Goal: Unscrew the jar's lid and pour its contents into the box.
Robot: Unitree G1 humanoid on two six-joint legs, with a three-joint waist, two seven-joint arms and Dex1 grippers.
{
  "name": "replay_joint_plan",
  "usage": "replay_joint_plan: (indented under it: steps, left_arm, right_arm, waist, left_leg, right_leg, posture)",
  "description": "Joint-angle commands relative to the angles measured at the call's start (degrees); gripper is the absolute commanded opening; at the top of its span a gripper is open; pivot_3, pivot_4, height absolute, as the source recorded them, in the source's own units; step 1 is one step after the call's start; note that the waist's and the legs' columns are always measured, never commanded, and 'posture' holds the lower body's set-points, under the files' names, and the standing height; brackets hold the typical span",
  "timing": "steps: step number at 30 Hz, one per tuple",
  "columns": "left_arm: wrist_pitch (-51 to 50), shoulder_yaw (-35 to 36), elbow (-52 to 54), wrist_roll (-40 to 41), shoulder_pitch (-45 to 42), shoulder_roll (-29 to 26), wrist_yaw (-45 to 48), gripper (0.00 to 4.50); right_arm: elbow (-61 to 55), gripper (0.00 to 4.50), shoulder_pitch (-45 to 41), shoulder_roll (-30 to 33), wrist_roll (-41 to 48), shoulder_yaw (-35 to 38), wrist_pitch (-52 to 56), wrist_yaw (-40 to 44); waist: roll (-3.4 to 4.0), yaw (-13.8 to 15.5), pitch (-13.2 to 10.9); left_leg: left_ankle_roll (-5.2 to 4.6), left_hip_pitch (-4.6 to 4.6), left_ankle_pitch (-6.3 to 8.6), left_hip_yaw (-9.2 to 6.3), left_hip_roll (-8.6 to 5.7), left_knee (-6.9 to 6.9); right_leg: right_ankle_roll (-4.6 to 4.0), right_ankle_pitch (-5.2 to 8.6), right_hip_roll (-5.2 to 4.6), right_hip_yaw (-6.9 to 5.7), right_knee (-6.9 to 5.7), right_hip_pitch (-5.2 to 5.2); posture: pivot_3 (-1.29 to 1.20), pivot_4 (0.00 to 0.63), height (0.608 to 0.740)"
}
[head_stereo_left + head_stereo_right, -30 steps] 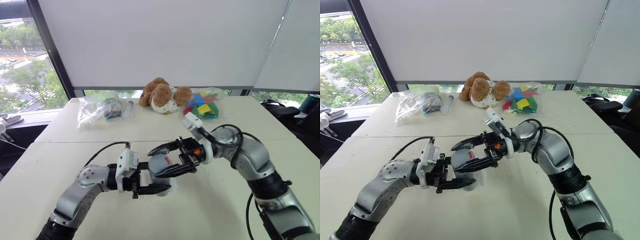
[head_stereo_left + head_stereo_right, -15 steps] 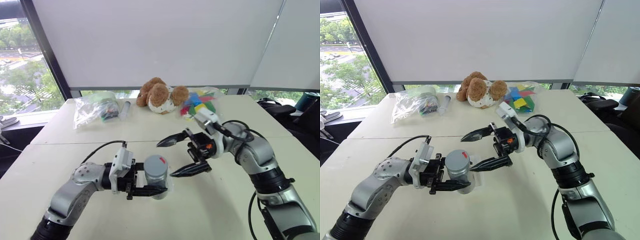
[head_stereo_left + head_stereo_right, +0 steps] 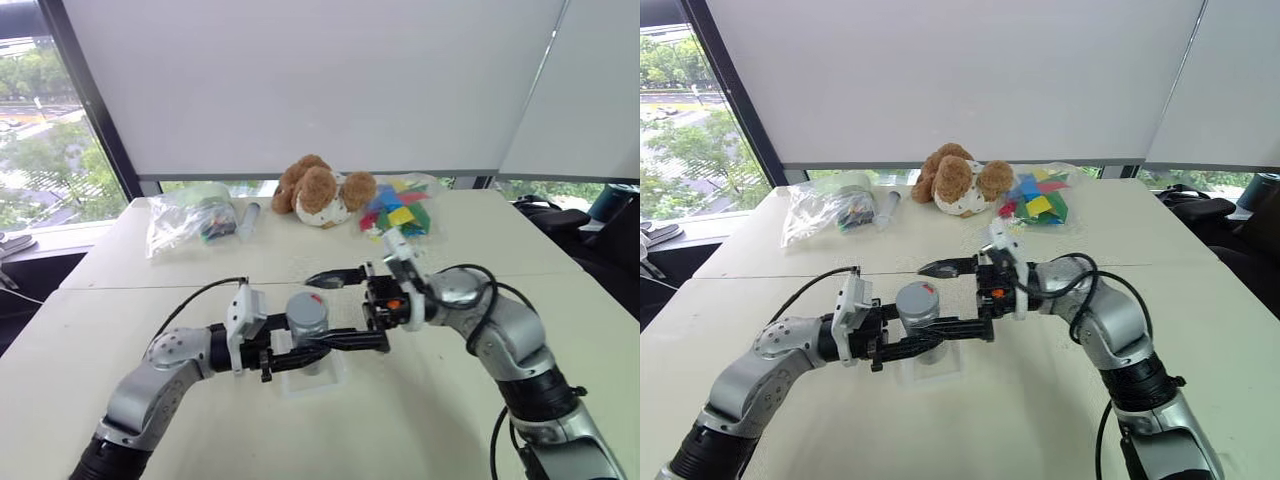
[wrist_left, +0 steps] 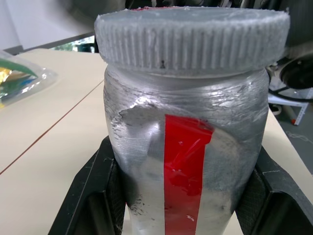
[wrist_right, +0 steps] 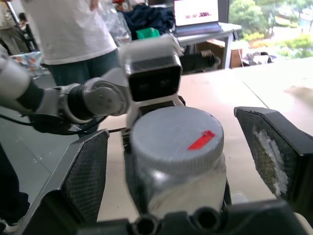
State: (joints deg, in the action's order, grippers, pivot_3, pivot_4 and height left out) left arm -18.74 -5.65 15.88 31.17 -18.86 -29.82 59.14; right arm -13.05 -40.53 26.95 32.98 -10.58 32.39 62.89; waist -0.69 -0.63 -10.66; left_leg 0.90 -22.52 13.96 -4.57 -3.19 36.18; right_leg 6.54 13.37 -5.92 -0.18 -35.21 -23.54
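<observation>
Our right gripper stands spread wide, one black finger on each side of the lid, neither pad touching it as far as we can tell. The lid sits between the open fingers, red mark up, screwed on the jar.

Our left gripper is pressed shut on the jar's lower body, holding it upright. The jar's long axis runs 12 to 6 o'clock in the head views, while both grippers lie level, the left reaching in from 9 o'clock, the right from 3.

Key relation: the lid lies straight ahead of the right gripper and level with its fingers, so we judge the next move to be closing on the lid and twisting. The right arm is the one placed for it; the left serves as anchor.

The box lies on the table directly under the jar. Contents not visible through the silver wall.

Beyond, toward 12 o'clock: plush dog, bag of coloured pieces, clear bag.
</observation>
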Motion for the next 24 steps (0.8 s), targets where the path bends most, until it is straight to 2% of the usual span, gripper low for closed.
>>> replay_joint_plan:
  steps: [1, 9, 24]
  left_arm:
    - [1.0, 0.1, 0.9, -0.5, -0.9, 0.1, 0.3, 2.15]
    - [1.7, -0.3, 1.5, -1.1, -0.5, 0.2, 0.5, 2.15]
    - [2.6, 1.1, 1.4, -1.7, 0.3, -0.3, 0.7, 2.15]
  right_arm:
    - [0.8, 4.49, -3.6, -1.6, -1.6, -0.1, 0.2, -2.8]
    - [4.5, 4.49, -6.6, -4.3, -2.7, -0.2, 0.0, -3.7]
    - [7.6, 4.49, -3.1, 2.9, 0.3, 5.1, -0.1, 1.5]
  waist:
    - [0.0, 0.0, 0.0]
    - [0.0, 0.0, 0.0]
    - [0.0, 0.0, 0.0]
  left_leg:
    - [0.0, 0.0, 0.0, 0.0, 0.0, 0.0]
    - [0.0, 0.0, 0.0, 0.0, 0.0, 0.0]
    - [0.0, 0.0, 0.0, 0.0, -0.01, 0.01]
  right_leg:
    - [0.0, 0.0, 0.0, 0.0, 0.0, 0.0]
    - [0.0, 0.0, 0.01, 0.0, -0.01, 0.0]
    - [0.01, -0.01, 0.01, -0.01, -0.02, 0.02]
  posture:
    - [0.0, 0.15, 0.74]
    - [0.0, 0.15, 0.74]
    - [0.0, 0.15, 0.74]
